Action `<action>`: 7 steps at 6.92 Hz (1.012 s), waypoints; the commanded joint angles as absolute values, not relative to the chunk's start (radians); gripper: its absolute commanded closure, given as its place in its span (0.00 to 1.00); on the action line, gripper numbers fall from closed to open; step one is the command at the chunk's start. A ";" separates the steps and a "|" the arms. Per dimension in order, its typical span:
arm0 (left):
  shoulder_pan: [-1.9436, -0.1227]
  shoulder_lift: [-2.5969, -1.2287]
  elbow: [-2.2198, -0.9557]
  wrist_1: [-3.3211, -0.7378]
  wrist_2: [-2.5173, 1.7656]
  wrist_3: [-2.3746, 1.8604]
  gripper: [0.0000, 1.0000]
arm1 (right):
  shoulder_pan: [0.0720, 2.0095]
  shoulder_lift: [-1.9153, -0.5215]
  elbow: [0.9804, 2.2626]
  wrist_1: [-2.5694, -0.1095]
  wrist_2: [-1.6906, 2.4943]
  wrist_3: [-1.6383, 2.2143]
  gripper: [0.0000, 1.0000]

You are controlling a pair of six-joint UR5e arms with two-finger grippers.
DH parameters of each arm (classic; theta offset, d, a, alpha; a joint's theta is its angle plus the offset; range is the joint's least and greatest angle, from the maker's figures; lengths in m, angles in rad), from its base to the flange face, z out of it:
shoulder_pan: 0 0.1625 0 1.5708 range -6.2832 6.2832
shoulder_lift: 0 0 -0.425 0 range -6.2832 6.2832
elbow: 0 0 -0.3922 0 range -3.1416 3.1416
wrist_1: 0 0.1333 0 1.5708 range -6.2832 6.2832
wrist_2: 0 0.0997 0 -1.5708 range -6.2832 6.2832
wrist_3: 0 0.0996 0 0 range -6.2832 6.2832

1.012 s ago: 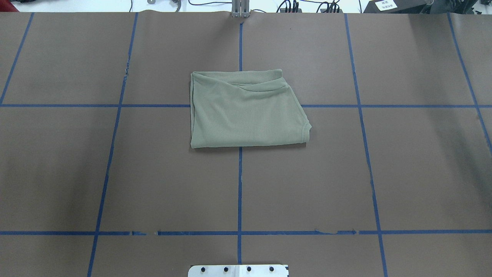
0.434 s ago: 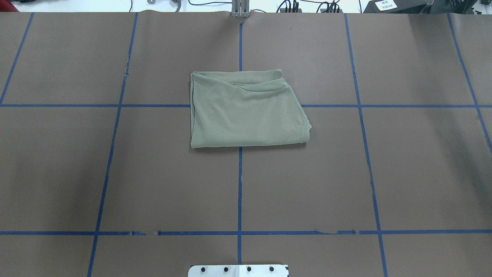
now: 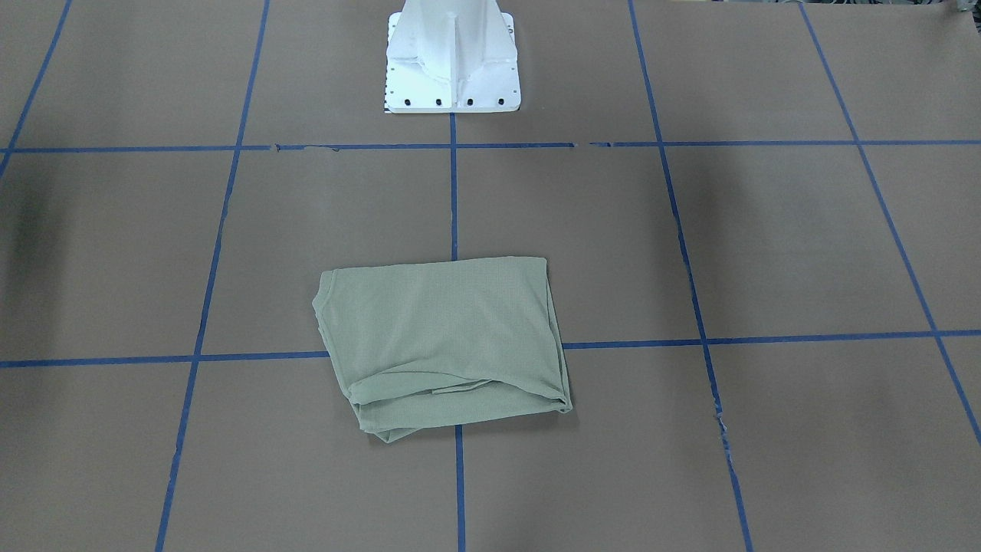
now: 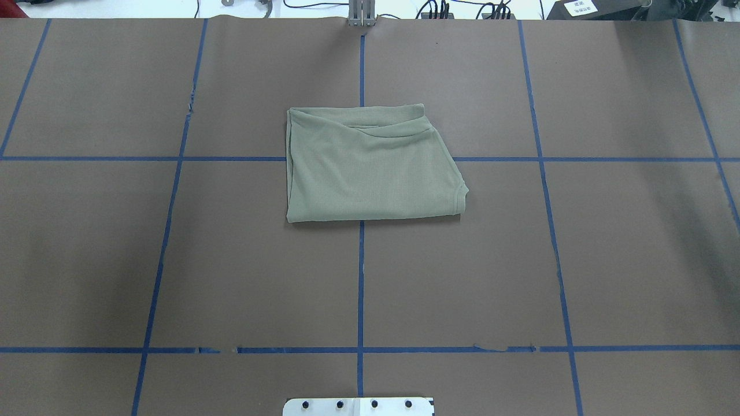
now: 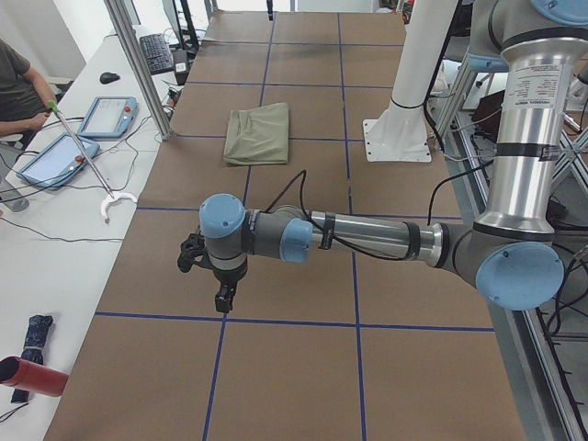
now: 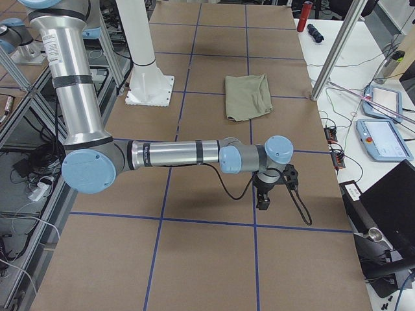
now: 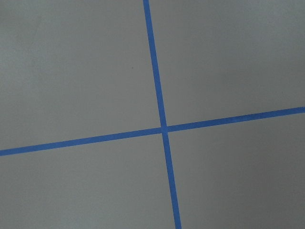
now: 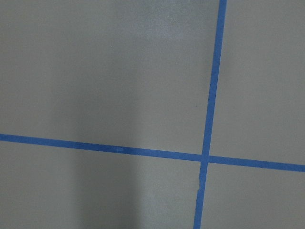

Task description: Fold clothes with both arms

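Note:
The sage-green shirt (image 4: 370, 167) lies folded into a compact rectangle on the brown table, across the blue centre tape line; it also shows in the front-facing view (image 3: 441, 337) and both side views (image 5: 259, 133) (image 6: 248, 96). No gripper touches it. My left gripper (image 5: 220, 294) hangs over bare table far from the shirt, toward the table's left end. Toward the right end, my right gripper (image 6: 262, 197) does the same. Both show only in the side views, so I cannot tell whether they are open or shut. The wrist views show just tape lines.
The white pedestal base (image 3: 452, 61) stands at the robot's edge of the table. Beyond the table's far edge, a side bench holds control tablets (image 5: 110, 115), cables and a red bottle (image 5: 32, 377), with a seated person (image 5: 18, 83). A laptop (image 6: 389, 207) sits beside the right end.

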State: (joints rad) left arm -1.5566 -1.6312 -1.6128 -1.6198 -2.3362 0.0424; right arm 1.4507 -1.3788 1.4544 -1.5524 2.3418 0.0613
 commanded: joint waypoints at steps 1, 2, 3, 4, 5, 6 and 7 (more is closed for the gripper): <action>-1.557 -1.632 -1.612 -1.620 -2.336 0.043 0.00 | 1.451 -1.378 1.457 -1.552 2.342 0.061 0.00; -1.557 -1.631 -1.611 -1.620 -2.336 0.041 0.00 | 1.451 -1.378 1.457 -1.552 2.341 0.061 0.00; -1.555 -1.631 -1.611 -1.620 -2.336 0.041 0.00 | 1.451 -1.378 1.459 -1.552 2.341 0.061 0.00; -1.557 -1.631 -1.611 -1.620 -2.336 0.041 0.00 | 1.451 -1.388 1.482 -1.557 2.341 0.061 0.00; -1.555 -1.631 -1.608 -1.620 -2.335 0.041 0.00 | 1.451 -1.411 1.503 -1.557 2.342 0.061 0.00; -1.557 -1.628 -1.608 -1.620 -2.335 0.041 0.00 | 1.451 -1.414 1.514 -1.559 2.342 0.061 0.00; -1.557 -1.628 -1.609 -1.620 -2.336 0.041 0.00 | 1.451 -1.416 1.520 -1.557 2.339 0.061 0.00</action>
State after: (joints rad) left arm -1.5564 -1.6286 -1.6085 -1.6199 -2.3352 0.0414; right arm 1.4512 -1.4106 1.5086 -1.5574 2.3416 0.0614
